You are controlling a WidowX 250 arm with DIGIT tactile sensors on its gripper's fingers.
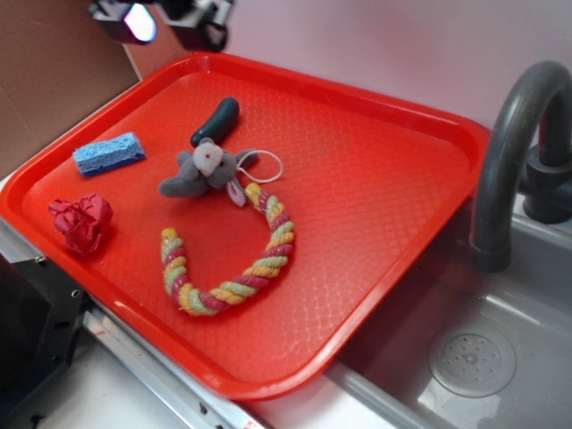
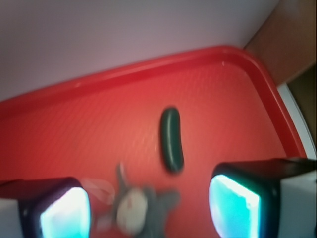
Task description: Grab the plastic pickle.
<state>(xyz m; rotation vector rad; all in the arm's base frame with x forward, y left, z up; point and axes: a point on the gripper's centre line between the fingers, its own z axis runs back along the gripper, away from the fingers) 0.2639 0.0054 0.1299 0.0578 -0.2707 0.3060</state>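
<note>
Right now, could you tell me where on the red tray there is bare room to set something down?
The widest bare patch on the tray is its right half, between the rope ring and the faucet. The left is crowded: pickle, plush mouse, blue sponge and crumpled red cloth.

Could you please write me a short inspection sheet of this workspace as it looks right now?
Surface: red tray, lying partly over the grey sink.
Job's things: plastic pickle, dark green, lying flat on the tray, one end next to the plush mouse.
Clutter: blue sponge block, crumpled red cloth, and multicoloured rope in a curve, all on the tray.
Grippers: gripper open, holding nothing, above the tray with the pickle ahead of its pads.
Cables: nothing seen.
Surroundings: dark grey faucet, pale wall behind, brown panel at the back left.
</note>
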